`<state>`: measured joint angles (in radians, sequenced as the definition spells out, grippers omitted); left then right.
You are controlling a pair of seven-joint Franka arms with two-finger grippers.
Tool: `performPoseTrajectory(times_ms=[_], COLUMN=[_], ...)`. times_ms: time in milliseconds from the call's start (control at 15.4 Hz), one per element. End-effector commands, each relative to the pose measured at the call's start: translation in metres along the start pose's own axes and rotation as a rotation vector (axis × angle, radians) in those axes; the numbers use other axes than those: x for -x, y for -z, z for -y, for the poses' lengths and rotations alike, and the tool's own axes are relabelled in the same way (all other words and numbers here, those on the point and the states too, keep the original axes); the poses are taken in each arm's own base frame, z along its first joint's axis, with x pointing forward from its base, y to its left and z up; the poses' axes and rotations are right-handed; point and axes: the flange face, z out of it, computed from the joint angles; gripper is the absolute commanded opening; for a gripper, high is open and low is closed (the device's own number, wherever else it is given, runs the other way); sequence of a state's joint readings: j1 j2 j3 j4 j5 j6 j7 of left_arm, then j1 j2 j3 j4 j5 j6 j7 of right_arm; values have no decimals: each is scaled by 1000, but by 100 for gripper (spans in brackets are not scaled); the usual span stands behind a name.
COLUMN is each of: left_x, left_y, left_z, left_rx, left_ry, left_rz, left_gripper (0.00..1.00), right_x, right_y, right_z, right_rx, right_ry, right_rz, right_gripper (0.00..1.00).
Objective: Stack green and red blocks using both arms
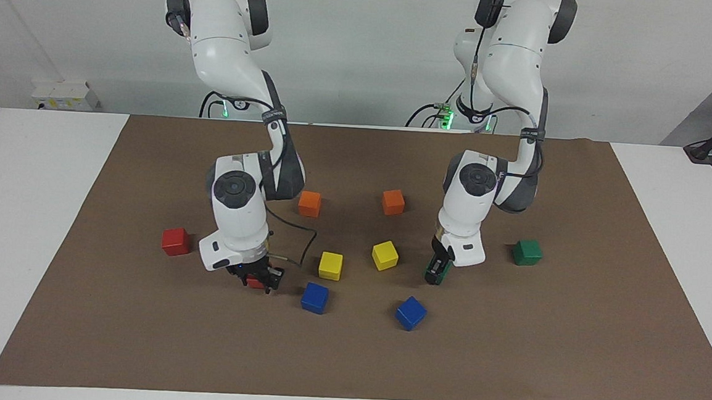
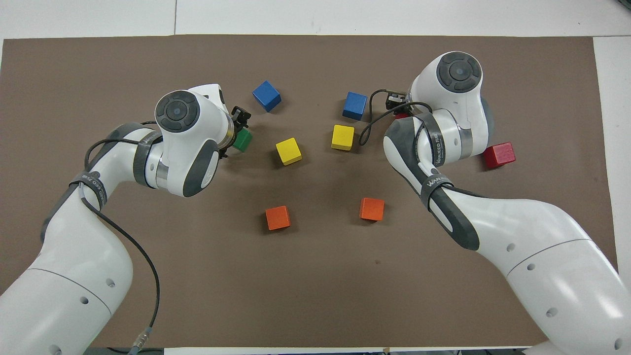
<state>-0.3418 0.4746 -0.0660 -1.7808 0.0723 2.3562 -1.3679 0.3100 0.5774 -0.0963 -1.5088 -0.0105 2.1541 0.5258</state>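
One green block [image 1: 439, 270] is clamped in the left end effector [image 1: 435, 275], one red block [image 1: 256, 282] in the right end effector [image 1: 258, 280]. Second green block [image 1: 526, 252] and second red block [image 1: 175, 241] are seen flat, toward opposite counter ends.

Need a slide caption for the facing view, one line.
Left gripper shut on a green block, right gripper shut on a red block, among scattered colored cubes.
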Motion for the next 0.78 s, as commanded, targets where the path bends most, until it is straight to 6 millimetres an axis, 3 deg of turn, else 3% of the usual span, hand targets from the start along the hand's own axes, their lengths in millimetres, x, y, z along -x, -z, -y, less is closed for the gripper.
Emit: performPoseTrajectory(times_ms=[0, 65, 130, 260, 325, 455, 649, 714], left_x=[-25, -54, -69, -114, -140, -171, -206, -207], left_y=[37, 72, 91, 110, 109, 106, 102, 99], left_z=[2, 19, 39, 81, 97, 117, 139, 143], left_rx=[-119, -134, -156, -171, -175, -150, -43, -21], left_ry=[-110, -226, -347, -510, -571, -688, -820, -856], left_rz=[-29, -13, 4, 44, 62, 95, 132, 147], left_gripper=[0, 0, 0, 0, 0, 0, 0, 0], right_x=[2, 0, 1, 2, 5, 11, 24, 24], right_y=[78, 97, 110, 124, 122, 111, 80, 70], right_z=[-33, -51, -73, -126, -157, -198, -218, -223], right_rx=[-9, -12, -10, -9, -11, -16, -21, -20], right_ry=[117, 168, 206, 290, 320, 355, 373, 366], right_rz=[11, 7, 17, 36, 41, 22, -49, -50], right_gripper=[0, 0, 0, 0, 0, 0, 0, 0])
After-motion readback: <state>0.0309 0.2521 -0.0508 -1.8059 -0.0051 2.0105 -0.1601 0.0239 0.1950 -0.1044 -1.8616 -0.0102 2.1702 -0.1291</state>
